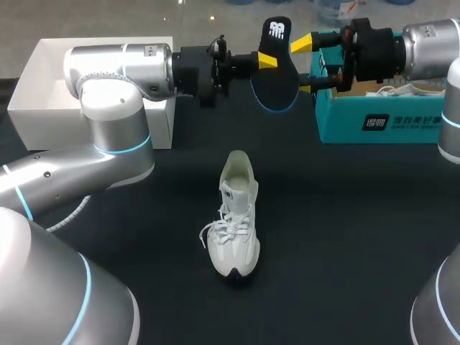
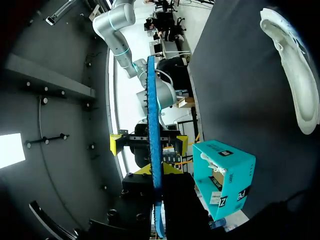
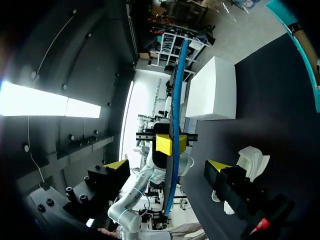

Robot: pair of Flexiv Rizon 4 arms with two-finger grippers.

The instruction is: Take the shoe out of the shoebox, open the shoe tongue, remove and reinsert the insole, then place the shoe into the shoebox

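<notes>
A black insole [image 1: 274, 66] with a blue edge is held upright above the back of the table, my left gripper [image 1: 267, 60] shut on it from the left. In the left wrist view the insole [image 2: 152, 120] shows edge-on, rising out of my left gripper [image 2: 154, 172]. My right gripper [image 1: 303, 66] stands open at the insole's right side. In the right wrist view its fingers [image 3: 117, 165] straddle the insole [image 3: 175, 115] without touching it. The white shoe [image 1: 236, 215] lies on the dark table, toe toward the front. The teal shoebox [image 1: 374, 122] stands at the back right.
A white box sits at the back left, behind my left arm. White paper shows inside the teal shoebox [image 2: 222, 170]. Dark tabletop surrounds the shoe [image 3: 250, 160] on all sides.
</notes>
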